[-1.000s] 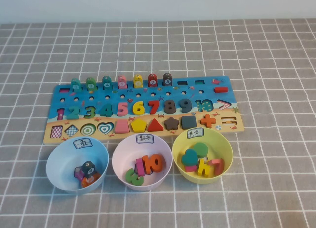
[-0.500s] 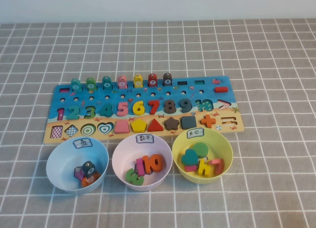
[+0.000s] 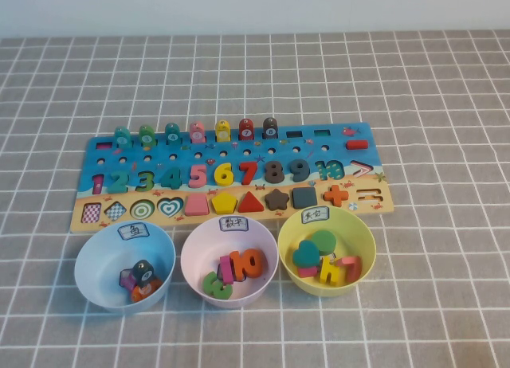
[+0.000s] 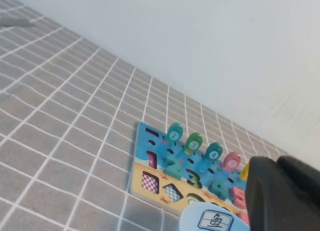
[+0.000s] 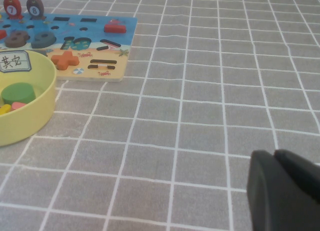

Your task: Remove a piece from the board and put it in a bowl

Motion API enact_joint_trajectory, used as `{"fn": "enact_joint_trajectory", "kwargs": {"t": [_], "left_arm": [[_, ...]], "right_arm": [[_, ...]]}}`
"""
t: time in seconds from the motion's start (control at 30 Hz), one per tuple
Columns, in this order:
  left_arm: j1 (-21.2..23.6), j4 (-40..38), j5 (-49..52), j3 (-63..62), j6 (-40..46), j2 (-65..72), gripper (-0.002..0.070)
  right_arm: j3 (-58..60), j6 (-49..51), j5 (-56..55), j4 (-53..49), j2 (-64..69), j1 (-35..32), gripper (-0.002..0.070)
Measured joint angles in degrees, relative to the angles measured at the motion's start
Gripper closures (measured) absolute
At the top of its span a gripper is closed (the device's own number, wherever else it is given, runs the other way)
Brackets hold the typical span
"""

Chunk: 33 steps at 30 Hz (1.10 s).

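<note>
The long rectangular wooden puzzle board [image 3: 231,175], blue on top with a sandy lower strip, lies flat across the middle of the grey tabletop with white grid lines [image 3: 430,81] in the high view. The small flat teal wooden numeral "2" [image 3: 119,181] sits in its slot toward the board's 9 o'clock end, touching nothing above it, with a dark red "1" [image 3: 97,183] just beside it at 9 o'clock and the green "3" [image 3: 144,179] just beside it at 3 o'clock. At 12 o'clock from the numerals stands a row of coloured round-topped pegs [image 3: 197,131]; at 6 o'clock runs the strip of coloured shape tiles [image 3: 225,201]. Three round plastic bowls stand in a row just beside the board's 6 o'clock edge: a blue bowl [image 3: 96,264] directly at 6 o'clock from the teal numeral, the pale pink-lilac bowl [image 3: 195,256] with a small white label on its rim in the middle, holding several coloured numerals, and a yellow bowl [image 3: 362,244] at 3 o'clock holding shapes. Nothing lies over the teal numeral. Neither arm shows in the high view. The left gripper [image 4: 285,193] appears only as a dark mass in its wrist view, to the right of the blue bowl's label; the right gripper [image 5: 282,191] hangs over bare tabletop well apart from the board's corner. The fingers of both are shut on nothing.
</note>
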Motion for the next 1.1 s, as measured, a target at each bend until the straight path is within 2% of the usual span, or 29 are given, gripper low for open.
{"fn": "enact_joint_trajectory", "kwargs": {"t": [0.13, 0.33, 0.6, 0.77, 1.1], "left_arm": [[0.0, -1.6, 4.9, -2.6, -2.3, 0.1, 0.0680], [0.0, -1.3, 22.7, -17.4, -1.6, 12.3, 0.0680], [0.0, -0.9, 39.8, -34.6, 11.2, 34.1, 0.0680], [0.0, -0.8, 44.8, -42.4, 16.3, 47.1, 0.0680], [0.0, -0.6, 47.7, -58.1, 23.2, 74.2, 0.0680]], "right_arm": [[0.0, 0.0, 0.0, 0.0, 0.0, 0.0, 0.0694], [0.0, 0.0, 0.0, 0.0, 0.0, 0.0, 0.0694], [0.0, 0.0, 0.0, 0.0, 0.0, 0.0, 0.0694], [0.0, 0.0, 0.0, 0.0, 0.0, 0.0, 0.0694], [0.0, 0.0, 0.0, 0.0, 0.0, 0.0, 0.0694]]}}
